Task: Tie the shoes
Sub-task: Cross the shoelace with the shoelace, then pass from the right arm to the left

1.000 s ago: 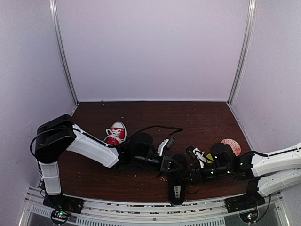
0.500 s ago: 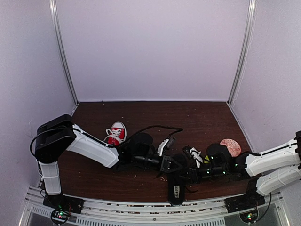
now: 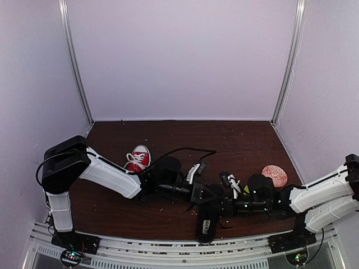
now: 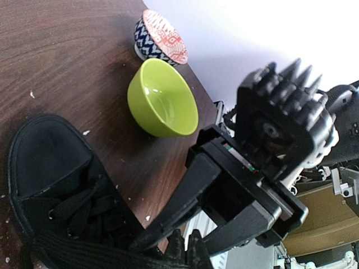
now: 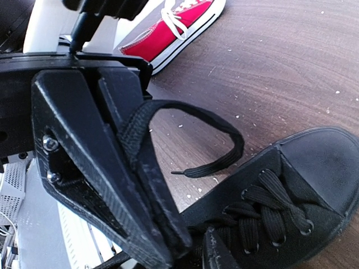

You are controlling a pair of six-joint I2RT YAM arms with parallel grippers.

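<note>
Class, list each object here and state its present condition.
black shoe: laced, not tied
left gripper: shut on black lace
black lace: looped, end loose
right gripper: at the lace, grip unclear
red sneaker: upright, untouched
green bowl: empty
patterned bowl: contents unclear

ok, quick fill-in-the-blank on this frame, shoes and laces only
1. The lace loop clamped in the left gripper is ___ in colour.
2. The sneaker lying untouched farther back on the table is ___.
3. That sneaker's laces are ___.

Missing words: black; red; white
</note>
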